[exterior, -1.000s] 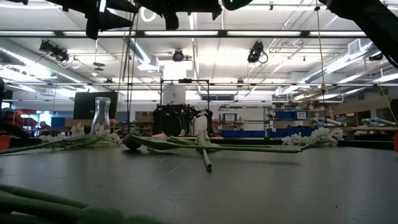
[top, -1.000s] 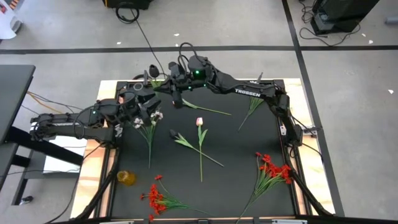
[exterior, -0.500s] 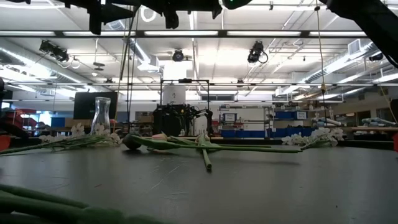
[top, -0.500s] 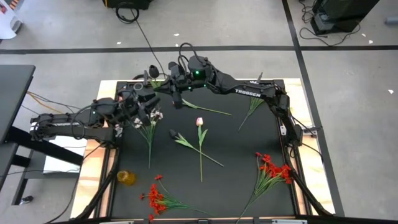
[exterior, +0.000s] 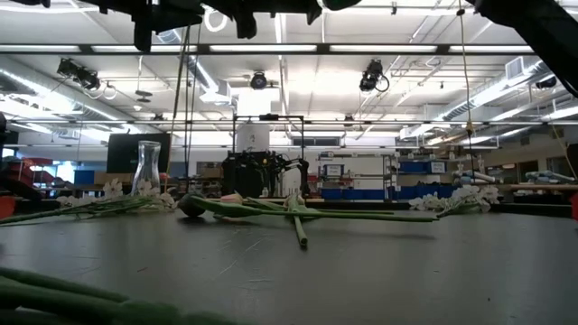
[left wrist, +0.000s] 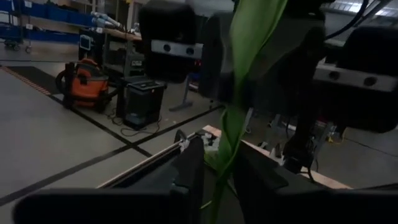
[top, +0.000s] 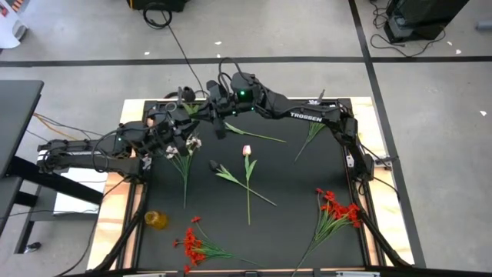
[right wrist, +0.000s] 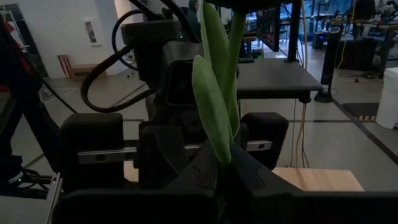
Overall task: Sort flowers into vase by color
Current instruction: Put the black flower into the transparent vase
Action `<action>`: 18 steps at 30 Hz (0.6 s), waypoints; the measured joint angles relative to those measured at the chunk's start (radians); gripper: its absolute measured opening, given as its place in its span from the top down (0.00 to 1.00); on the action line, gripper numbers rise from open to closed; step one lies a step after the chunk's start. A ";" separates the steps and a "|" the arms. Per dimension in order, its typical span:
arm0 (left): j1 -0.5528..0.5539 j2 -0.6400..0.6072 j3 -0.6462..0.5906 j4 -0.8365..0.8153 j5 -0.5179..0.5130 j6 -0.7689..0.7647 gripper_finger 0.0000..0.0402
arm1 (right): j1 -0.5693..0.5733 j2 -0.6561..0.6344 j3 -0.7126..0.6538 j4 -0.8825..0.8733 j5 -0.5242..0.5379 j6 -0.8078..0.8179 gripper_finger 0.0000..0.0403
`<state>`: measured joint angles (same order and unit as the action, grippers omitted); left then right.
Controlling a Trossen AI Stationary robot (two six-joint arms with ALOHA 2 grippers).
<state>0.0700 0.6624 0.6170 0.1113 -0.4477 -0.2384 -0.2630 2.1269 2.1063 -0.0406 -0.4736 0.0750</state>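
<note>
I have both arms up at the far left of the worktop (top: 307, 185), meeting over one tulip stem (right wrist: 219, 81). My right pincer (right wrist: 219, 167) is clamped on that stem: in the right wrist view the green stalk and a long leaf rise straight out from between its fingers (right wrist: 252, 177). The left pincer (left wrist: 219, 180) faces it from the other side. In the left wrist view the same stem (left wrist: 239, 93) runs down between its two fingers (left wrist: 186, 171), which stand close on either side of it, but I cannot tell whether they actually press it.

From above, the two wrists sit nearly touching, the left pincer (top: 183, 129) just beside the right one (top: 219, 108), with a white spray (top: 183, 158) lying on the mat right below the left arm. A glass vase (exterior: 146, 169) stands at the far left in the low view.

The other flowers lie flat on the mat. A pink tulip (top: 247, 177) is in the middle, crossed by another stem (top: 238, 181). Red sprays lie at the near left (top: 194, 245) and near right (top: 334, 211), well apart. A second white spray (top: 311, 135) lies at the far right
</note>
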 joint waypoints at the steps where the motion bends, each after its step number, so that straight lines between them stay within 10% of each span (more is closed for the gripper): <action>1: 0.000 0.000 0.000 0.002 0.000 -0.001 0.84 | 0.000 0.000 0.000 -0.006 0.000 0.001 0.95; 18: 0.000 -0.014 0.000 0.009 -0.020 0.034 0.97 | -0.059 -0.096 -0.002 -0.234 -0.031 0.032 0.67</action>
<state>0.0700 0.6483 0.6174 0.1202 -0.4680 -0.2046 -0.3221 2.0306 2.1040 -0.2750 -0.5051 0.1072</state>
